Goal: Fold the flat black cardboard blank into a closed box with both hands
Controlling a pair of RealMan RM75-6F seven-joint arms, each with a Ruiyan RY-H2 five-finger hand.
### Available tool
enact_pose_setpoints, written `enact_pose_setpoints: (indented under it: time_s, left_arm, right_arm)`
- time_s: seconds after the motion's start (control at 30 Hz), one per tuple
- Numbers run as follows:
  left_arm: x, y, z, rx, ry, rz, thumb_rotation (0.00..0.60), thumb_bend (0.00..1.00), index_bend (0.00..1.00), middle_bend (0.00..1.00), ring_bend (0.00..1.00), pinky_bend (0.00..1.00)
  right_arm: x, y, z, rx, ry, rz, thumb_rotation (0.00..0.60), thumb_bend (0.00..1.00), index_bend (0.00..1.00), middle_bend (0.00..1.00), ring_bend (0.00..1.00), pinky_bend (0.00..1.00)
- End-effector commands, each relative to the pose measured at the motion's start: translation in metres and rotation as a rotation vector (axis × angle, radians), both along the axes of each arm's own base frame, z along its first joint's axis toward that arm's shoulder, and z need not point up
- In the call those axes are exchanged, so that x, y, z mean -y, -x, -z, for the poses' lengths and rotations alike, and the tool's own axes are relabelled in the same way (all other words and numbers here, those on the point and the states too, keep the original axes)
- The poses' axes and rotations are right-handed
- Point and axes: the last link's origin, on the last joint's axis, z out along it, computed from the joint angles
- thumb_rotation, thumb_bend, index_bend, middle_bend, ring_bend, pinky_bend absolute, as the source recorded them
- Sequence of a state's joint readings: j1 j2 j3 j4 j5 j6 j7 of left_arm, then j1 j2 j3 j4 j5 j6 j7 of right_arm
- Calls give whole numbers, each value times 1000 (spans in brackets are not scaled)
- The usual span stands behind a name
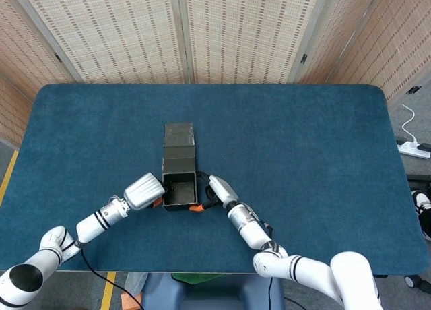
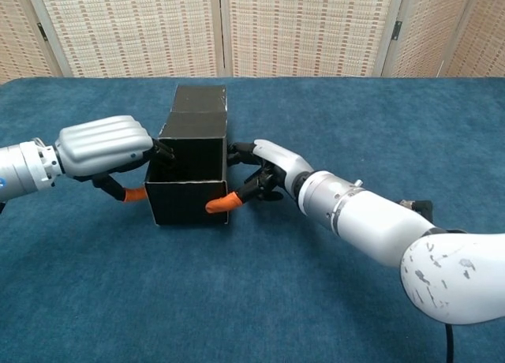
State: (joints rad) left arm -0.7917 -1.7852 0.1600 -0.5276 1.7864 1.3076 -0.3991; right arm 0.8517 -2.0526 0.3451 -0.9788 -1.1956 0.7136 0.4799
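**Near front-left of the tabletop: box body formed, lid not yet closed**

On the blue tabletop, left of centre and toward the robot, the black cardboard box stands erected. Four walls up, open cavity facing upward. A flap panel extends from the far wall, away from the robot; in the head view it seems to lie back and flat, while the chest view leaves its tilt unclear.

Left robot hand: against the box's left wall, dark fingertips at the top left edge, orange-tipped thumb low beside the wall. Looks like bracing contact, not a full grasp; fingers partly curled, nothing enclosed.

Right robot hand: against the right wall, orange fingertip laid on the lower front corner, other fingers touching the right side. Also pressing, not pinching.

Judgement: step in hand is squaring and steadying the walls from both sides. Body done, closure outstanding.

Next move calls for one hand to hold the body square while the other reaches to the far flap, swings it over the opening and tucks its end inside the front wall. Risk: releasing either side may let the walls skew.
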Motion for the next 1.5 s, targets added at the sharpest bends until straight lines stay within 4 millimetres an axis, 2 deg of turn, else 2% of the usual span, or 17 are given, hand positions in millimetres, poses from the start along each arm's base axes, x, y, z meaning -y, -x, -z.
enact_pose_setpoints:
  time_s: [0.03,0.43,0.67,0.8,0.93,1.0,1.17,1.5]
  left_arm:
    - [-2,0,-6,19,-13,-7,600,469,596,517,766,933]
    - [-7,4,-24,61,-66,-38,600,457,380,308,729,932]
    - [-9,8,-37,112,-97,-65,600,416,126,177,684,932]
    - [-10,11,-47,167,-104,-95,600,398,10,132,678,933]
    - [-10,16,-56,232,-91,-151,600,397,0,124,678,932]
    - [-10,18,-58,266,-74,-185,600,397,0,123,678,932]
    - [-9,21,-65,345,-29,-262,600,396,0,120,678,933]
    - [-7,19,-67,447,43,-382,600,395,0,89,678,933]
  right_arm:
    - [2,-1,-1,4,7,7,600,228,506,614,821,1000]
    - [11,-4,-2,2,31,29,600,228,506,599,821,1000]
    - [19,-7,0,-14,51,46,600,223,501,558,819,1000]
    - [22,-13,2,-26,54,41,600,221,406,482,814,1000]
    - [20,-15,4,-38,35,29,600,205,148,294,764,1000]
    - [18,-15,4,-40,24,24,600,141,21,196,716,1000]
    - [11,-13,1,-58,13,-11,600,4,0,69,655,1000]
    - [-9,-3,-13,-83,-17,-47,600,0,0,0,619,1000]
